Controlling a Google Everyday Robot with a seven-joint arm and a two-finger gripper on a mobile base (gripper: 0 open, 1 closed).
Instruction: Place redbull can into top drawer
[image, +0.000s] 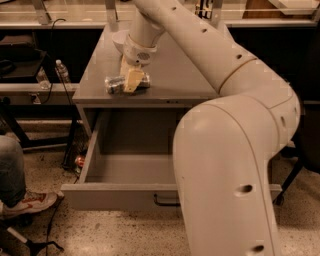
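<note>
speckled floor (125, 235), grey cabinet (100, 65), dark shelving (25, 55) behind, clear bottles (62, 73) on a side ledge (25, 89), warm light

Lit warmly and rather dimly, with a yellowish cast throughout. Brightest along the top edge, beyond the desk (95, 82), as if from lamps above and behind. Falls off to near black under the benches at left and right. Throws a deep shadow beneath the desk top, across the back of the open top drawer (115, 196). Spreads a soft sheen, with no hard glare, over the pale arm (225, 165) in the foreground. Picks out small glints on the redbull can (114, 84) near the desk's front edge, just under the tool (132, 80). Leaves the speckled floor (125, 232) unevenly lit.
</note>
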